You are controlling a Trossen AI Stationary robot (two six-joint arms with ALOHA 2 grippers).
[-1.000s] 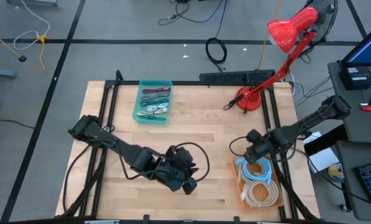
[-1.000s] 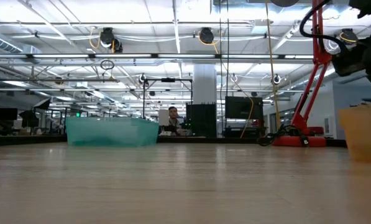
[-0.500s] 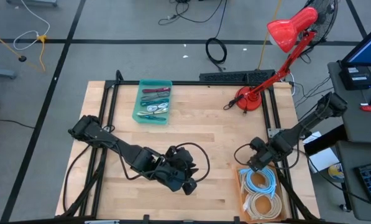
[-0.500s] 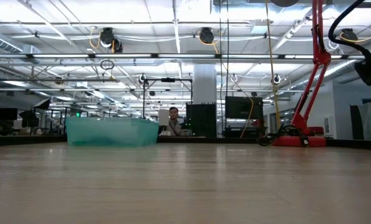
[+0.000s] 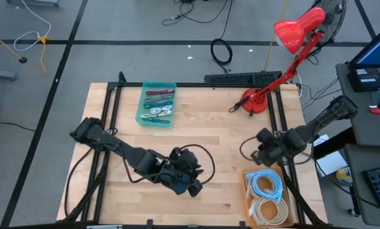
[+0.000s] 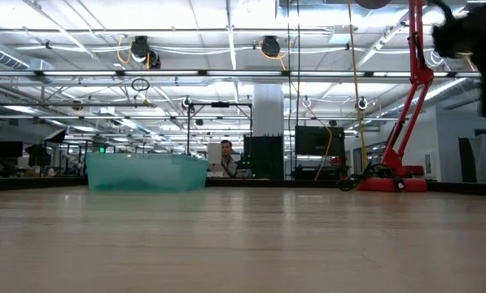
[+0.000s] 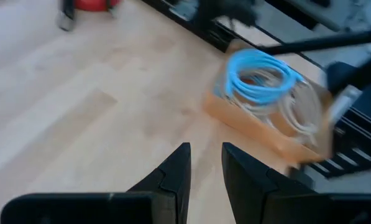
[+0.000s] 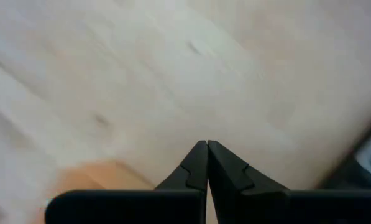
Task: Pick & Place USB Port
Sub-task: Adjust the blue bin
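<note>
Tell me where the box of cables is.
In the high view the cable box sits at the table's near right corner, just below the right gripper and right of the left gripper.

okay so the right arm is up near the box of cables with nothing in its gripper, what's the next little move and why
Probably keep the right gripper out of the orange box and draw it away to the left over the bare table. Its fingers are pressed together with nothing between them, above bare table beside the box, where the blue cable coil and white cable coil lie. The left gripper waits, slightly open and empty.
</note>
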